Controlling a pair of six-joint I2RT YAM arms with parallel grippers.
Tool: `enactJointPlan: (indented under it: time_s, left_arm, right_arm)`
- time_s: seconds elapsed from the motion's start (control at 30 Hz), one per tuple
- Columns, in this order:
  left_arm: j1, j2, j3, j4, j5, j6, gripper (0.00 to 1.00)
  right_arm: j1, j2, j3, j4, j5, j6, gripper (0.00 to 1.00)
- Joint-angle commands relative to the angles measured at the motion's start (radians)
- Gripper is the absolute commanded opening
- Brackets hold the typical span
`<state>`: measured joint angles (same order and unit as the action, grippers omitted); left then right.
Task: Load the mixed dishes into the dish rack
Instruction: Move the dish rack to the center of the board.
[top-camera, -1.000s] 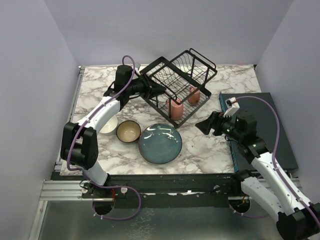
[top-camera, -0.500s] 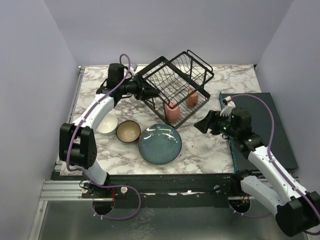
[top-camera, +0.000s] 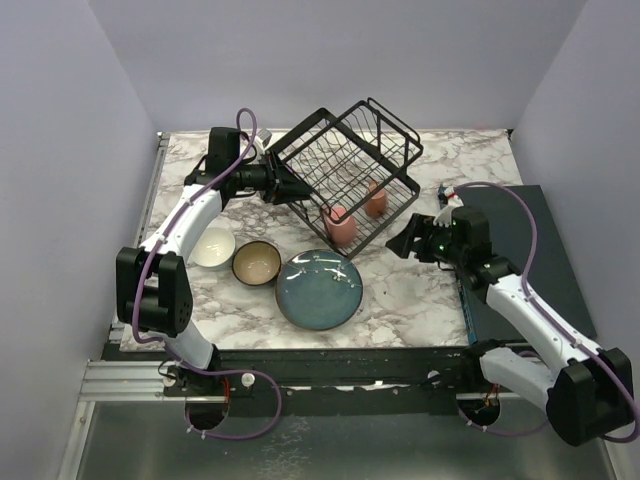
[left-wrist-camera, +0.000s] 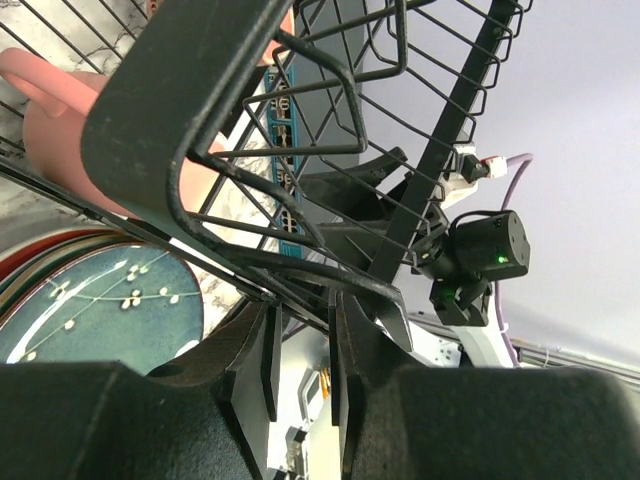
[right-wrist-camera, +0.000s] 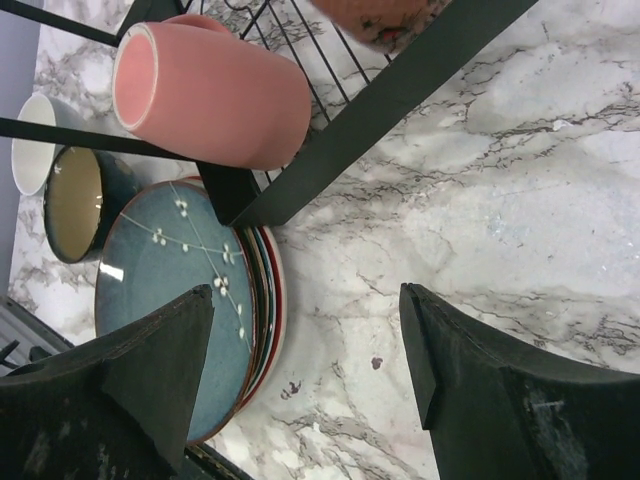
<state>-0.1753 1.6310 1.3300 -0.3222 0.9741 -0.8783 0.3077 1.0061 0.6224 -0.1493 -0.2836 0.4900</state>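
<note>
Dish rack (top-camera: 345, 165) loading is seen from the top view with the black wire frame set askew on the far half of the desk (top-camera: 420, 300), apparently tipped. Its left corner is gripped by the left fingers (top-camera: 283, 185), probably so that the rack can be turned or steadied. Two pink mugs (top-camera: 338, 225) are already carried in its lower tray. A teal-blue plate (top-camera: 320, 288) tops a stack near the front edge, with a dark bowl (top-camera: 257, 263) and a white bowl (top-camera: 213, 247) just beside it; these are not yet loaded. The right fingers (top-camera: 402, 245) are held open near the rack's right corner, apart from it.

From the left wrist, the left fingers (left-wrist-camera: 268, 360) are shown clamped on a black bar of the rack, with one mug (left-wrist-camera: 60, 110) and the teal-blue plate (left-wrist-camera: 100, 310) beyond.

From the right wrist, the right fingers (right-wrist-camera: 470, 370) are spread wide over bare marble, with nothing between them. A mug (right-wrist-camera: 215, 95) rests on the tray wires, and red and pale rims are exposed under the teal-blue plate (right-wrist-camera: 170, 290). A rack grasp is judged the likely intent.
</note>
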Motion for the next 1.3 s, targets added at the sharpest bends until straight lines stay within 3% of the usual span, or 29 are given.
enactJointPlan:
  time_s: [0.0, 0.3, 0.57, 0.93, 1.07, 1.27]
  left_arm:
    - [0.046, 0.003, 0.033, -0.034, 0.008, 0.093, 0.00]
    - [0.042, 0.024, 0.049, -0.034, -0.015, 0.082, 0.00]
    - [-0.005, 0.073, 0.089, -0.035, -0.057, 0.067, 0.00]
    - [-0.034, 0.135, 0.147, -0.035, -0.076, 0.059, 0.00]
    - [-0.034, 0.145, 0.153, -0.035, -0.072, 0.062, 0.00]
    - [-0.033, 0.153, 0.159, -0.047, -0.066, 0.075, 0.00]
  right_arm:
    - [0.004, 0.034, 0.031, 0.063, 0.007, 0.021, 0.80]
    - [0.038, 0.084, -0.045, 0.140, -0.057, 0.079, 0.80]
    - [0.057, 0.101, -0.066, 0.188, -0.010, 0.113, 0.81]
    - [0.055, 0.129, 0.056, 0.062, 0.294, 0.009, 0.86]
    - [0.052, 0.174, 0.098, 0.086, 0.423, -0.072, 0.86]
    - [0.004, 0.268, 0.146, 0.184, 0.443, -0.170, 0.85]
